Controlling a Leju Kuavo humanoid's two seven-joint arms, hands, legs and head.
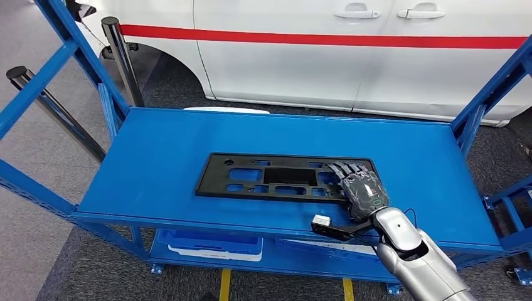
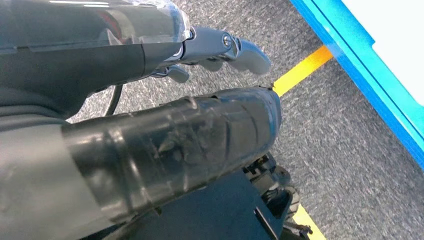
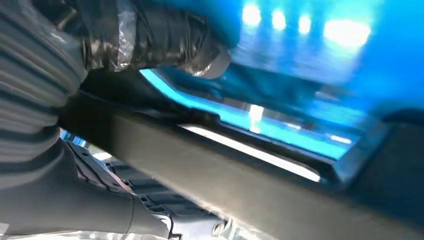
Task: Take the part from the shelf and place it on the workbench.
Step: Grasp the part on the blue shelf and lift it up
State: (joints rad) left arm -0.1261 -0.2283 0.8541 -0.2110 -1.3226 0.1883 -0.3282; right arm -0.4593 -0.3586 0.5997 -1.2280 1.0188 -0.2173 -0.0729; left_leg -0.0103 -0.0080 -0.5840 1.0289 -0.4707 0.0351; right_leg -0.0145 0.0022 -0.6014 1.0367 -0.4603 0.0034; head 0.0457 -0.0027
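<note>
We see one black part (image 1: 285, 177), a flat frame with cut-outs, lying flat on the top level of the blue shelf (image 1: 157, 157), near the front edge. The right hand (image 1: 359, 186) rests on the part's right end, fingers (image 1: 342, 169) laid over the top face. In the right wrist view the thumb (image 3: 165, 40) seems to sit by the part's edge, but it's blurry, so we cannot tell if the grip is closed. The left hand (image 2: 165, 145) hangs by the floor, fingers open, holding nothing. To do this step well: get the thumb under the edge, clamp firmly, lift level, since a long part held at one end will likely sag or twist. Count: one part, one shelf, two hands, one white car (image 1: 351, 56) behind.
</note>
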